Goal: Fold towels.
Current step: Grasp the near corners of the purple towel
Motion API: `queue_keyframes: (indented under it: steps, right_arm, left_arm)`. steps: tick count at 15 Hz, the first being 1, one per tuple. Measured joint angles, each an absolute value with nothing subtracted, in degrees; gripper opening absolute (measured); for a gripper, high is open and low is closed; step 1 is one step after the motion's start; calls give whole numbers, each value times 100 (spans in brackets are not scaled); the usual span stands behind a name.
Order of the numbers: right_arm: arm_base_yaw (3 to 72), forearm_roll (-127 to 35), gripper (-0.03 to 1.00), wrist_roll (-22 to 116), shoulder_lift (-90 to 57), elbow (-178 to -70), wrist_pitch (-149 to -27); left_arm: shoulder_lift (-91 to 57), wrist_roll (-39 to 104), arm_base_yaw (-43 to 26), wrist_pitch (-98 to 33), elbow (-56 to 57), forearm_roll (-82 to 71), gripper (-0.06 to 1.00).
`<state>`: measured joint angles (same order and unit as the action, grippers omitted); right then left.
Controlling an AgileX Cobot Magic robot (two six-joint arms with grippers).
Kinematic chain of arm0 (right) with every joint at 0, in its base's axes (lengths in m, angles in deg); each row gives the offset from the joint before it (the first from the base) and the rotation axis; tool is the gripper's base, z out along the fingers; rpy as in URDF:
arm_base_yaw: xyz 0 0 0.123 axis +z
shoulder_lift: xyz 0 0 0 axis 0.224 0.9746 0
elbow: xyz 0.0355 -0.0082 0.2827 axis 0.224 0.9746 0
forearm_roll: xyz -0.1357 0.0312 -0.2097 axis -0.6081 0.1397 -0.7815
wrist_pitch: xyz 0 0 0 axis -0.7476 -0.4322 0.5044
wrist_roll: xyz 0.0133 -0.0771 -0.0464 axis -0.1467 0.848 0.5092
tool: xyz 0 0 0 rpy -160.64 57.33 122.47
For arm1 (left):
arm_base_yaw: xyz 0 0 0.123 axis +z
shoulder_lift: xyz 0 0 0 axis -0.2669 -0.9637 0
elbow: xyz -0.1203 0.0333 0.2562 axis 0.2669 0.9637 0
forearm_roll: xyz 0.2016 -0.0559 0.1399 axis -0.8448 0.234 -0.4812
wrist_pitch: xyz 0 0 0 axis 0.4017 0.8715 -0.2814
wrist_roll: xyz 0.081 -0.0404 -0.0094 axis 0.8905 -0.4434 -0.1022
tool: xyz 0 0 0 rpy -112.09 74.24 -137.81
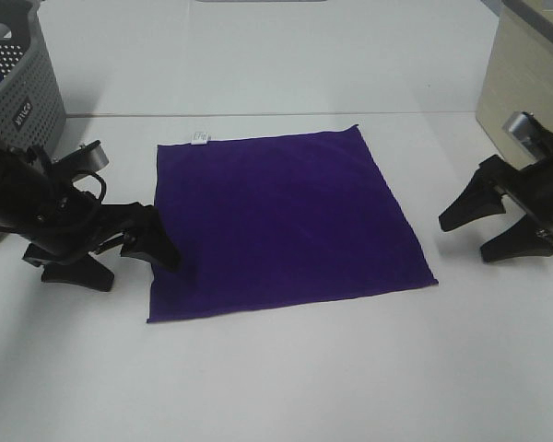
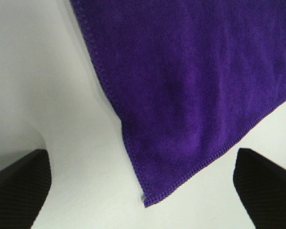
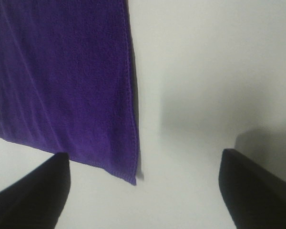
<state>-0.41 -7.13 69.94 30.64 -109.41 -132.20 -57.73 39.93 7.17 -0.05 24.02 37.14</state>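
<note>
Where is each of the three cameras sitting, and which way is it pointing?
Exterior high: mounted above, looking down at the table, the purple towel, the grey basket and both arms, left gripper and right gripper.
Left wrist: on the left arm, looking between its open fingers at a towel corner.
Right wrist: on the right arm, looking past its open fingers at another corner.
Shared: all three show the towel on the table.

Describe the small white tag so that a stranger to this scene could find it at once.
On the white table lies a deep purple square cloth towel. Follow its far edge toward the corner nearest the grey perforated basket: the small white tag sticks out there, the only white mark on the purple.
</note>
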Motion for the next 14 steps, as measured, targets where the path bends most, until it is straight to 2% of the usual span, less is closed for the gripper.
queue_keyframes:
  steps: [2, 9, 14]
  right_arm:
    - [188, -610, 82, 7000, 3207, -10958, -13123]
    - [269, -478, 80, 6771, 3311, -11010, -13088]
    - [1254, -673, 72, 6210, 3408, -11101, -12917]
  left_arm:
    - [-5882, 3999, 717, 18, 2373, 3800, 97]
    - [-6042, 4062, 654, 247, 2281, 3960, 94]
    - [-6501, 2567, -45, 1026, 1514, 3393, 88]
